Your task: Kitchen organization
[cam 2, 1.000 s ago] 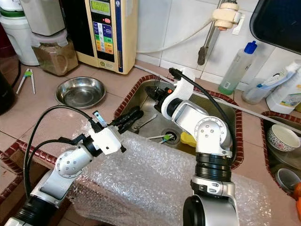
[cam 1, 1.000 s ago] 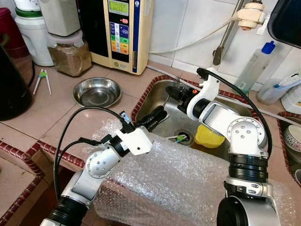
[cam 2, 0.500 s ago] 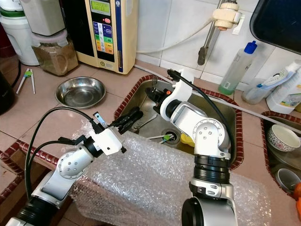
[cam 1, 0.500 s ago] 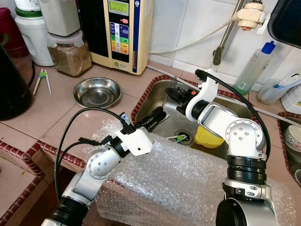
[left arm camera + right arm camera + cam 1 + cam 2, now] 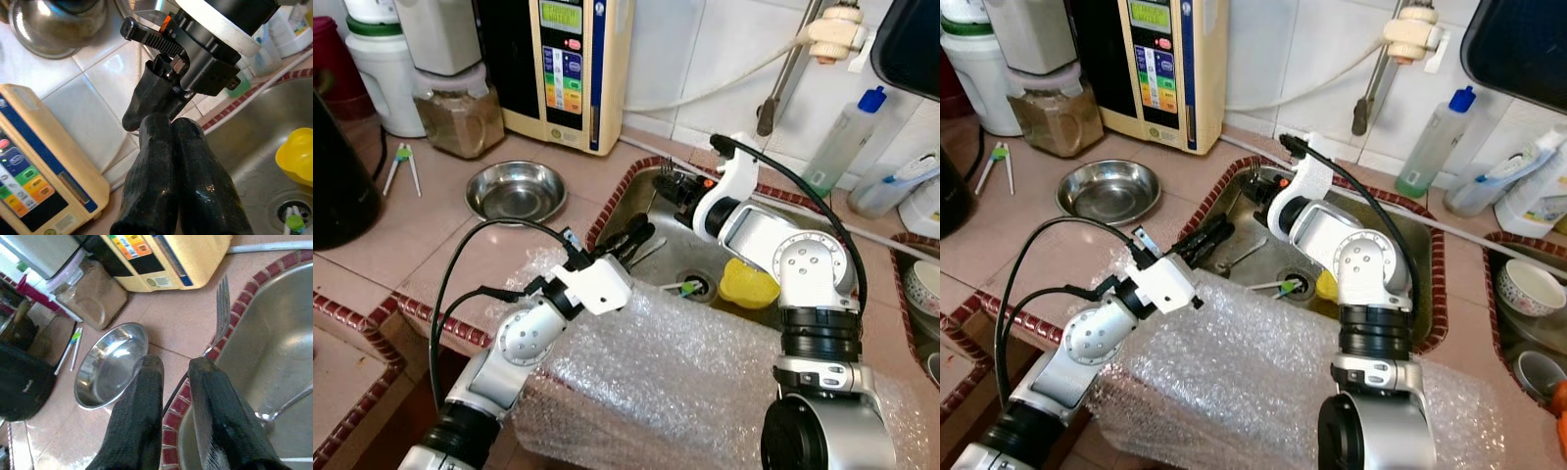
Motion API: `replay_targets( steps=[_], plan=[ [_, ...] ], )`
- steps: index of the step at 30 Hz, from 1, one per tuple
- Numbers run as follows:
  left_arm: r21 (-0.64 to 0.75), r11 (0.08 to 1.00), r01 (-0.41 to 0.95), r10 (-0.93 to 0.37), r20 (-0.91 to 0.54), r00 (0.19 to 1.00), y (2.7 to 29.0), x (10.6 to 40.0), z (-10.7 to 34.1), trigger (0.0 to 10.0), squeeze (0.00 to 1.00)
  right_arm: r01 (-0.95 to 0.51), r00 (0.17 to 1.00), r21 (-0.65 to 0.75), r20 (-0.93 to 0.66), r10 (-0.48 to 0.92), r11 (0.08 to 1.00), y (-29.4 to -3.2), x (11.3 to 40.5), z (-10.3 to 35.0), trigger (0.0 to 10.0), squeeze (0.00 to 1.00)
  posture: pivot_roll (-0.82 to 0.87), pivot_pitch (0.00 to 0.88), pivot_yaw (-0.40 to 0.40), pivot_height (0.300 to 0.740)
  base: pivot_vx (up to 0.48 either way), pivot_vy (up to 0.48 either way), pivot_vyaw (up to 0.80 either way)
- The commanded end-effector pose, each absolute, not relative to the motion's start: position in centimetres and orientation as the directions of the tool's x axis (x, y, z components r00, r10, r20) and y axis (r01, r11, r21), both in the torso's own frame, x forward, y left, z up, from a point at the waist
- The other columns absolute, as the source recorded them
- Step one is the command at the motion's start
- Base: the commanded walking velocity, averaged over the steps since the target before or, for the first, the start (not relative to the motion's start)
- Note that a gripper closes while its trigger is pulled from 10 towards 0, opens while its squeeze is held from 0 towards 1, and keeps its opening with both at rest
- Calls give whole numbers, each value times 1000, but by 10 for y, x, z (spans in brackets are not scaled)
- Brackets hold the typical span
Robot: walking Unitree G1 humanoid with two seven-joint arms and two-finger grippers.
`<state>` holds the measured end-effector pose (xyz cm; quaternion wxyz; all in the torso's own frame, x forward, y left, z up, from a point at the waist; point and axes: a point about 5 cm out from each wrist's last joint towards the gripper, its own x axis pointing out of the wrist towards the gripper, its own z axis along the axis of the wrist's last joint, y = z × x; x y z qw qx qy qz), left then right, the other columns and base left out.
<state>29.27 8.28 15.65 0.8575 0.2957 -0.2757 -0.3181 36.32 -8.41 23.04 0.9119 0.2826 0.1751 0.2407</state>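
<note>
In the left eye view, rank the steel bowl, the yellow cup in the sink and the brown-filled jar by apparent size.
1. Steel bowl
2. Brown-filled jar, close to the bowl in size
3. Yellow cup, partly hidden behind the right arm, so unsure

White wall tiles (image 5: 705, 49) are backing a pinkish tiled counter (image 5: 421, 220), daylight gleaming off a steel sink (image 5: 1410, 245) edged in red.

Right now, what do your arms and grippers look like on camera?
Both arms are silver metal with round joints and black collars. Each wrist carries a white plastic housing with black cables looping off it. The left gripper and right gripper each have two long, matte black, rubbery-looking fingers.
</note>
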Motion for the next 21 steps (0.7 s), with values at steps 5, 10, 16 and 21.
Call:
replay_targets(
  steps=[5,10,16,21],
  plan=[
    [739,543,399,-778,264,570,66,287,156,0,0,-426,782,566,-163,602,706,-76,367,248,10000,1000,76,35,-116,740,0,0,0],
    [766,520,378,-786,255,564,66,287,155,0,0,-419,777,535,-208,594,734,-82,372,247,10000,1000,71,36,-113,740,0,0,0],
    [772,520,365,-778,251,576,67,290,155,0,0,-393,782,460,-289,553,796,-92,375,238,10000,0,68,34,-112,740,0,0,0],
    [779,524,343,-763,251,596,69,292,154,0,0,-352,844,357,-279,458,865,-106,382,243,10000,0,69,33,-113,740,0,0,0]
  ],
)
